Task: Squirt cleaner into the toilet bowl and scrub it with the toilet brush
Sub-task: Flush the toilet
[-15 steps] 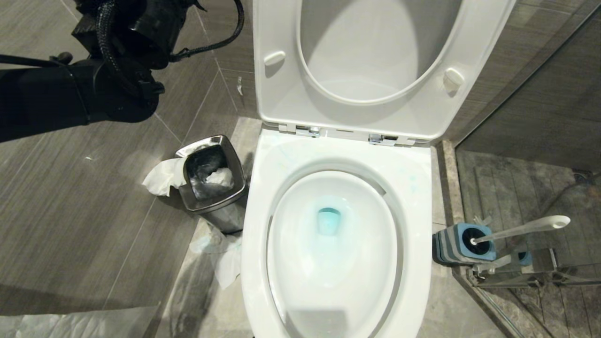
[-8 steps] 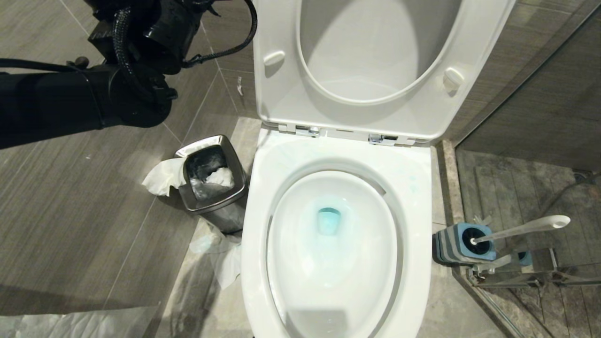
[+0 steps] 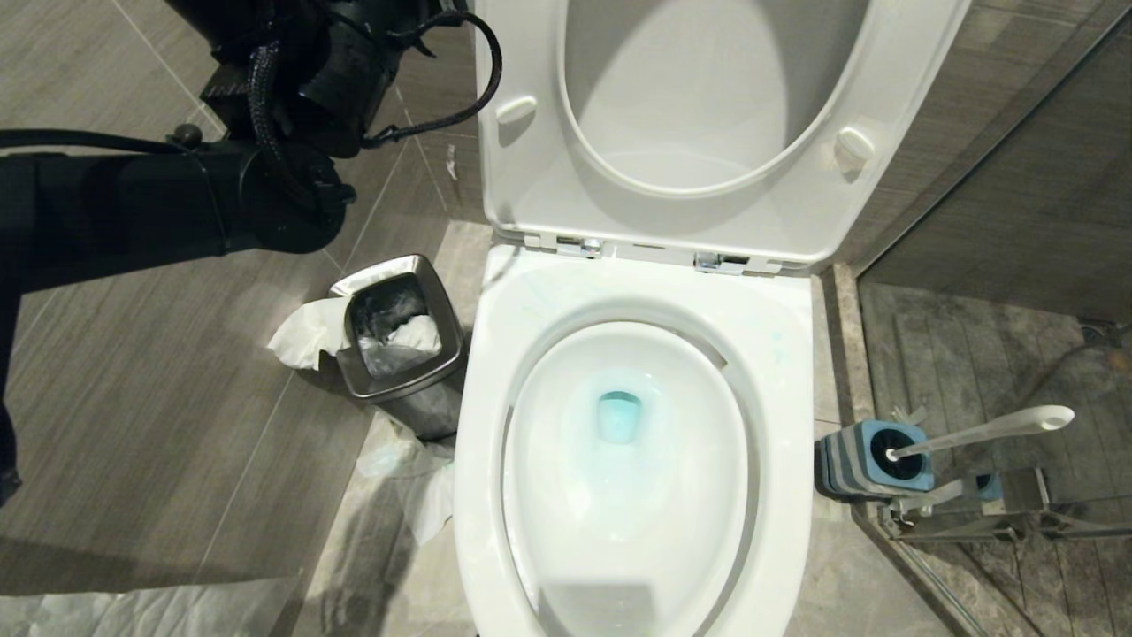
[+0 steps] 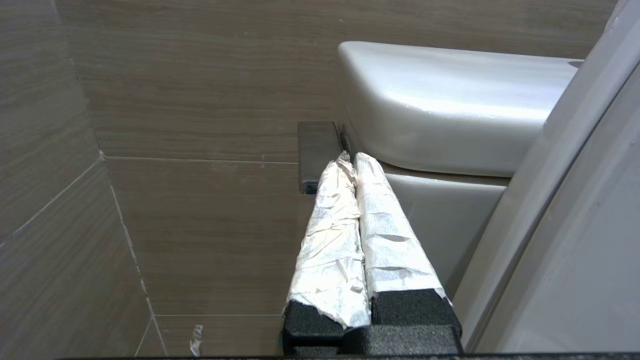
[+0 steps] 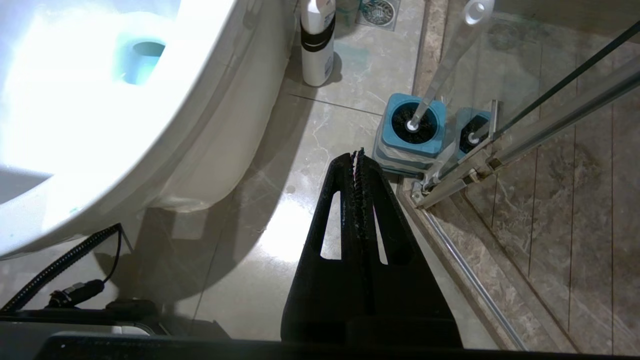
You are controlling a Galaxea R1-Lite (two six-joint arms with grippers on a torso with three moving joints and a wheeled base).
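My left gripper (image 4: 352, 160) has its two tape-wrapped fingers (image 4: 332, 240) pressed flat together, nothing between them. It is raised beside the toilet tank (image 4: 450, 110), tips pointing toward a small dark plate (image 4: 317, 150) on the tiled wall just beside the tank's corner; I cannot tell whether the tips touch it. From my head view the left arm (image 3: 177, 212) reaches in from the left, above the steel waste bin (image 3: 398, 332), which has crumpled paper (image 3: 305, 336) hanging over its edge.

My right gripper (image 5: 357, 160) hangs low over the floor, its black fingers closed tight on each other, empty. It points toward the toilet brush holder (image 5: 410, 132) without touching it.

The toilet bowl (image 3: 632, 442) stands open, seat and lid (image 3: 707, 115) tipped up against the tank. The cleaner (image 3: 619, 416) shows as teal-blue water in the drain, with a faint blue tint on the porcelain around it. The toilet brush (image 3: 982, 432) sits in its blue-topped holder on the floor to the right of the bowl, next to the glass shower door (image 5: 525, 100), white handle leaning away from the bowl. A white bottle (image 5: 316, 45) stands on the floor by the base of the bowl.
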